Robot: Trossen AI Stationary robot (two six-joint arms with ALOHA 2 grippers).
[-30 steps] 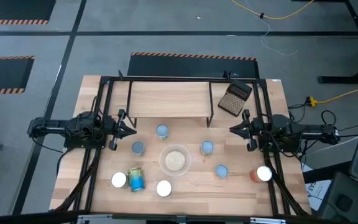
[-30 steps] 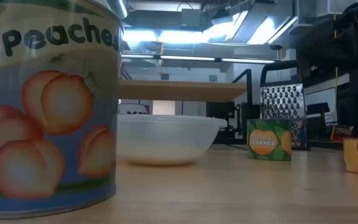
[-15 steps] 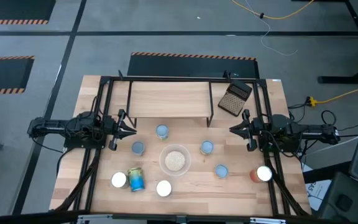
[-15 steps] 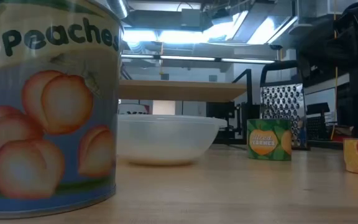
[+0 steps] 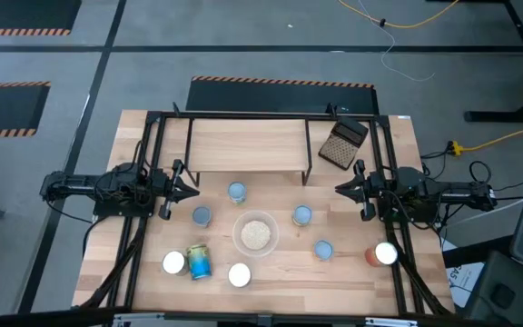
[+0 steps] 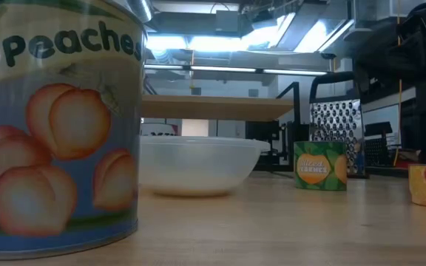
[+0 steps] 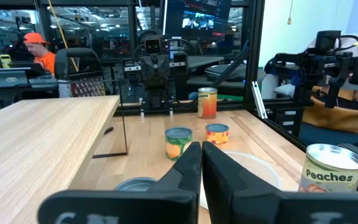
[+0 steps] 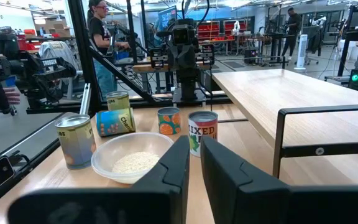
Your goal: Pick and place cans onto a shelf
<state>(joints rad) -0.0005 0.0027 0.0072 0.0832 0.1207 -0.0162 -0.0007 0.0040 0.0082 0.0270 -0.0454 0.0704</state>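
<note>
The worktop (image 5: 352, 263) is pale wood with a smooth, matt grain, and the shelf (image 5: 248, 145) above it is a board of the same light wood on thin black metal legs. Just in front of the shelf, the cans (image 5: 236, 192) are metal with dull silver-blue or white tops; the one lying on its side (image 5: 199, 262) wears a glossy printed paper label, and the peaches can (image 6: 58, 125) shows the same sheen. Among the cans, the bowl (image 5: 256, 234) is clear and smooth, holding pale, rough grains. Beside the shelf, the grater-like block (image 5: 344, 143) is dark perforated metal. Each pincer is matt black.
</note>
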